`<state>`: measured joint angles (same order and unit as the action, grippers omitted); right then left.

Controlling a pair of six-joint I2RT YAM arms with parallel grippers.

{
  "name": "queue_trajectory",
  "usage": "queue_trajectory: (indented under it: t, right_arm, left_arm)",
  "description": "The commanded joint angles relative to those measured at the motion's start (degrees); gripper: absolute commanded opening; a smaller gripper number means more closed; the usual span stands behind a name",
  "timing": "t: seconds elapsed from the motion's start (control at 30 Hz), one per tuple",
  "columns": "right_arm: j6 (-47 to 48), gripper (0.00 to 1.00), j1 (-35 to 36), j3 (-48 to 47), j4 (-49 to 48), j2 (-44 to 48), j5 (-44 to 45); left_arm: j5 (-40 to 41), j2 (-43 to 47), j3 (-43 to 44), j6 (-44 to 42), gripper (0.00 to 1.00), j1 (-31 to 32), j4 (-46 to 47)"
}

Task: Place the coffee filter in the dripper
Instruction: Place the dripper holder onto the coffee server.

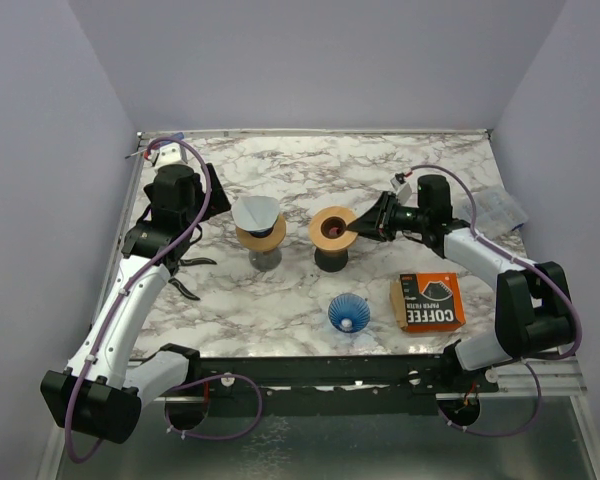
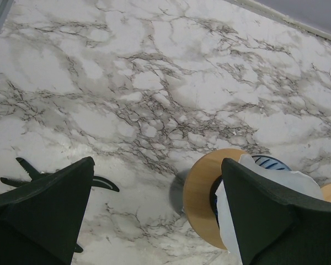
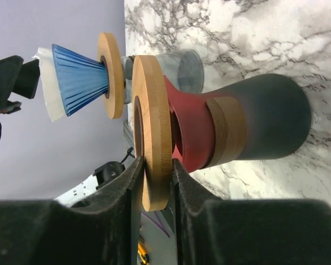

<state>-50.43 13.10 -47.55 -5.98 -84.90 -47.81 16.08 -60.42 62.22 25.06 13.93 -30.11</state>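
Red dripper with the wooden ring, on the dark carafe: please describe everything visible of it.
The red cone-shaped dripper points down into a dark grey carafe with a wooden neck band, standing upright mid-table. A round light-wood ring forms its top. The right gripper pinches the ring's rim. No filter shows inside.

This is a robot lab booth. Plain pale lilac wall panels (image 1: 310,60) box in my white marble-patterned surface (image 1: 310,170), and my two arms (image 1: 120,310) bolt to a black metal rail (image 1: 320,375).
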Motion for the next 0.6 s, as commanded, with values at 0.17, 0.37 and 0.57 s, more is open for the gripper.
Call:
queue_trajectory:
  t: [0.17, 0.37, 0.57]
  right_arm:
    - [4.63, 0.38, -0.41, -2.33, 5.89, 0.91, 4.19]
    - [5.58, 0.49, -0.40, -3.25, 8.88, 1.57, 5.00]
    - [6.46, 0.73, -0.37, -3.95, 10.06, 2.64, 5.76]
  left_arm:
    - [-2.51, 1.07, 0.08, 0.61, 0.99, -0.30, 0.88]
    - [-4.83, 2.11, -0.39, -0.08, 0.99, -0.24, 2.19]
    - [-7.13, 3.56, -1.00, -0.61, 0.99, -0.31, 4.10]
